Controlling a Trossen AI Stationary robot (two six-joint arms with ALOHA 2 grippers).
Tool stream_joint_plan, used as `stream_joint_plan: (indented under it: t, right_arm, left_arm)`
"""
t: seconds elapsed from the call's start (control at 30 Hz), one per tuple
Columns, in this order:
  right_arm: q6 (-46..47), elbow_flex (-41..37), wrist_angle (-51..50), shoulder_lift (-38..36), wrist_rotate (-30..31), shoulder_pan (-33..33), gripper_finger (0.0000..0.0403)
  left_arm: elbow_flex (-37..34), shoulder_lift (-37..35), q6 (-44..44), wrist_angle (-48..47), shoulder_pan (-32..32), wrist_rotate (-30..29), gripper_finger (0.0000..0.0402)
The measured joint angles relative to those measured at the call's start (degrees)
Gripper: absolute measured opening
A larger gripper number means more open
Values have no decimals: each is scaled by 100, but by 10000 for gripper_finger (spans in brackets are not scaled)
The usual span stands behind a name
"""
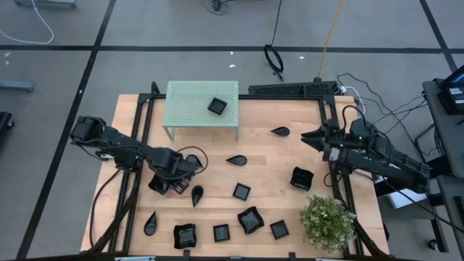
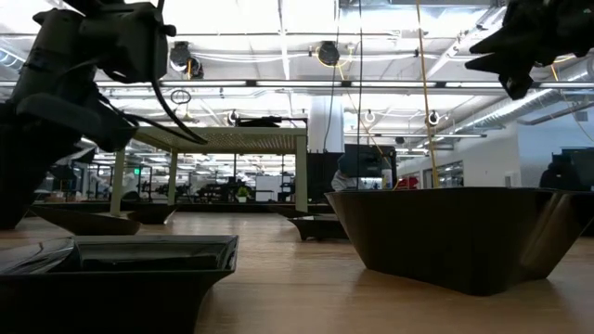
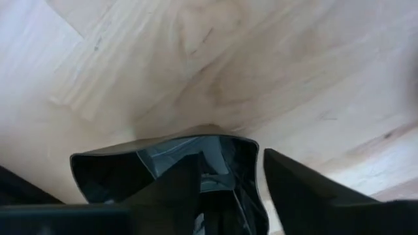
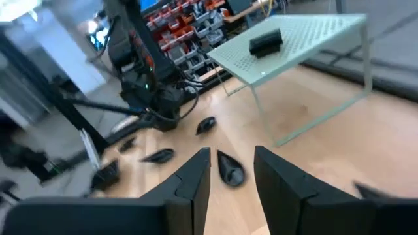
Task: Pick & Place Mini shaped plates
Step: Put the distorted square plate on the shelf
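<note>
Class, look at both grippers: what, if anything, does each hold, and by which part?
The left gripper straddles one rim of a square black plate; a firm grip cannot be told. The right gripper holds nothing.

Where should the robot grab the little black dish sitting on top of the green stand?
Probably by its raised rim, coming straight down from above. The square dish lies flat on the green stand, too low to pinch from the side, so one finger inside and one outside suits it.

Plates around the two pincers on the table

The left gripper (image 1: pixel 176 181) has one finger inside a square plate (image 3: pixel 163 170); a teardrop plate (image 1: pixel 196 193) lies just beside it, further plates (image 1: pixel 250 220) toward the table's near edge. One plate (image 1: pixel 217 106) sits on the platform (image 1: pixel 190 101), between both pincers; the plant (image 1: pixel 328 223) stands near the right gripper (image 1: pixel 313 136).
</note>
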Motion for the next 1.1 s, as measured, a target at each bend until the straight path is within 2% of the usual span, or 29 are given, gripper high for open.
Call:
stream_joint_plan:
  t: [0.17,0.27,0.43,0.57,0.83,0.97,1.1]
  right_arm:
    - [-50,0,0,0,605,-1,105]
    - [-246,0,0,0,581,-2,105]
    - [-337,0,0,0,583,-2,105]
    - [-337,0,0,0,581,-2,105]
    - [-339,0,-2,2,581,-2,105]
    - [-339,2,-3,2,581,-2,105]
    - [-339,2,-4,2,583,-2,105]
  left_arm:
    - [0,0,278,11,-49,28,60]
    - [16,-4,333,43,-36,179,12]
    - [315,-35,621,33,-37,462,14]
    - [820,-112,1246,-3,-34,589,5]
    - [2374,-629,3713,-353,164,589,4]
    - [3176,-850,4902,-601,401,-27,16]
    - [3876,-1004,5842,-675,781,-1379,19]
